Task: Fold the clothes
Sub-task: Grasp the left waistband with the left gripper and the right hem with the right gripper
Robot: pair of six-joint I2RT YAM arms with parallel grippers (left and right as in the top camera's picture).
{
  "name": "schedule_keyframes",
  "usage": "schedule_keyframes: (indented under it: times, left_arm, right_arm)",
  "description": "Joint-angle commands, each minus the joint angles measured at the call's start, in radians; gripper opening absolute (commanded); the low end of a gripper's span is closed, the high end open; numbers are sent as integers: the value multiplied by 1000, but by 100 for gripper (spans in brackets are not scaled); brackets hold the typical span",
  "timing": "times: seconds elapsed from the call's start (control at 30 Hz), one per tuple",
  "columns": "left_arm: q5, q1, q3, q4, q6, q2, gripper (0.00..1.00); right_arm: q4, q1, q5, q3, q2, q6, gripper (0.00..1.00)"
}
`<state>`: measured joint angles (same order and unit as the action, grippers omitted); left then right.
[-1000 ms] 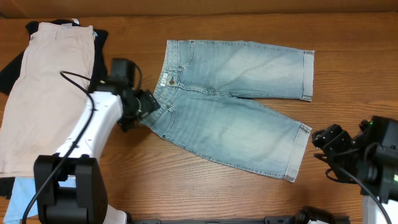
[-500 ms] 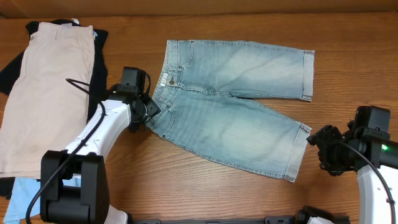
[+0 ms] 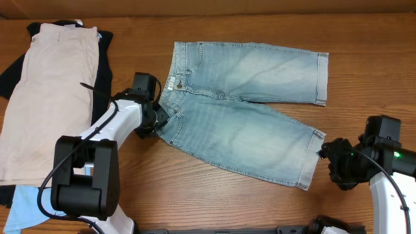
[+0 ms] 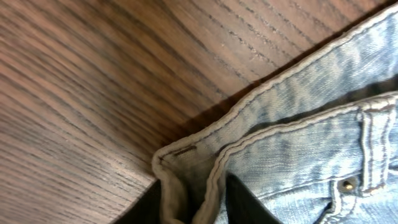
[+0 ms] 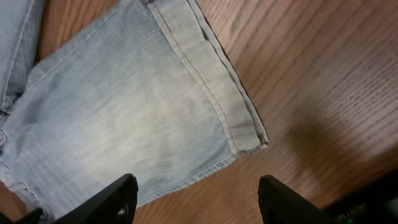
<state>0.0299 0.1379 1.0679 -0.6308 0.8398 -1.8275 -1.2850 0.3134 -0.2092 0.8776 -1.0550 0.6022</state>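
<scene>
Left tool (image 3: pixel 162 119) is clenched on the denim shorts (image 3: pixel 240 123), at the lower corner of the waistband (image 4: pixel 298 93). In the left wrist view a fold of that corner stands up between the two dark fingers (image 4: pixel 245 202), and a small metal rivet (image 4: pixel 348 184) shows on the fabric toward 3 o'clock.

The right tool (image 5: pixel 198 186) is released, its fingers wide apart with nothing gripped between them. It sits over the desk (image 3: pixel 364 39) at the end of the nearer leg. From overhead it is just beside that leg's hem, on the 3 o'clock side. The right wrist view shows the cuff (image 5: pixel 217 81) lying flat on the wood, with its corner pointing toward 4 o'clock.

The denim shorts lie spread out flat in the middle of the desk. The waistband is at the 9 o'clock end. One leg runs toward 3 o'clock along the far side, and the other slants toward 4 o'clock.

At the 9 o'clock edge of the desk, well apart from the denim, a pair of beige shorts (image 3: pixel 45 97) lies on a dark garment (image 3: pixel 13 65). A pale blue cloth (image 3: pixel 19 205) peeks out toward 7 o'clock.
</scene>
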Motion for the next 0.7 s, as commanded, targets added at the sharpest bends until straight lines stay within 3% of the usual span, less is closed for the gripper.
schedule_keyframes:
  times: [0.0,0.03,0.2,0.53,0.67]
  left_arm:
    - [-14,3,-18,-10,2,-51,9]
    - [-14,3,-18,-7,2,-51,5]
    - [-10,3,-18,-11,2,-51,4]
    - [-11,3,-18,0,2,-51,4]
    - [-11,3,-18,0,2,-51,4]
  right_arm:
    - [-19,0,6,-11,4,6,65]
    - [-26,0,6,-21,4,6,64]
    - [-21,-32,-19,-104,3,82,61]
    - [98,-274,43,-250,3,499,52]
    - [153,-358,98,-250,-6,589,51]
